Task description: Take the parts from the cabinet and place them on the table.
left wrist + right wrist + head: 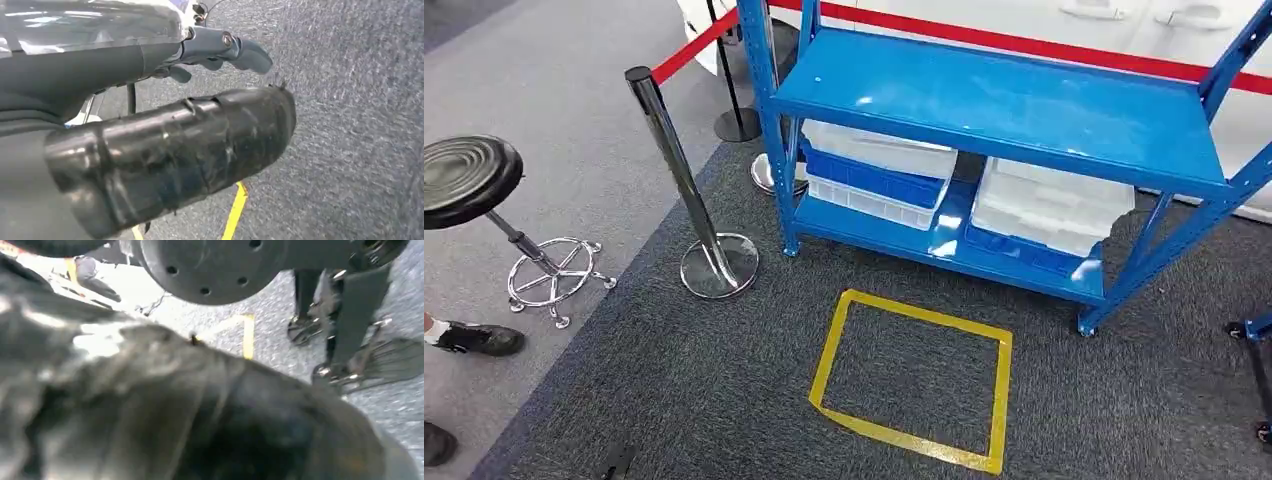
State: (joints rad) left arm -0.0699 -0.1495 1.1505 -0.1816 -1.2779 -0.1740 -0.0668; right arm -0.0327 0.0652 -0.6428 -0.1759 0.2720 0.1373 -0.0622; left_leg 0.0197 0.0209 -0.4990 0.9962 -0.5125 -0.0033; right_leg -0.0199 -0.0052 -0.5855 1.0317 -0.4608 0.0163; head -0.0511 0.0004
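The blue cabinet (1004, 100) stands ahead in the head view, its top shelf bare. On its lower shelf sit a white and blue bin (879, 175) on the left and a white bin (1049, 205) on the right; what they contain is hidden. My left hand (165, 115) hangs over the grey carpet, its thick tape-wrapped thumb (190, 155) apart from the grey fingers (245, 52), with nothing in it. My right hand (190, 410) is a dark, blurred bulk close to the lens, and its fingers cannot be made out.
A yellow tape square (914, 375) marks the carpet in front of the cabinet. A chrome stanchion (689, 190) with a red belt (1024, 42) stands to the left, and a black stool (469, 175) further left. A person's shoe (479, 338) is at the left edge.
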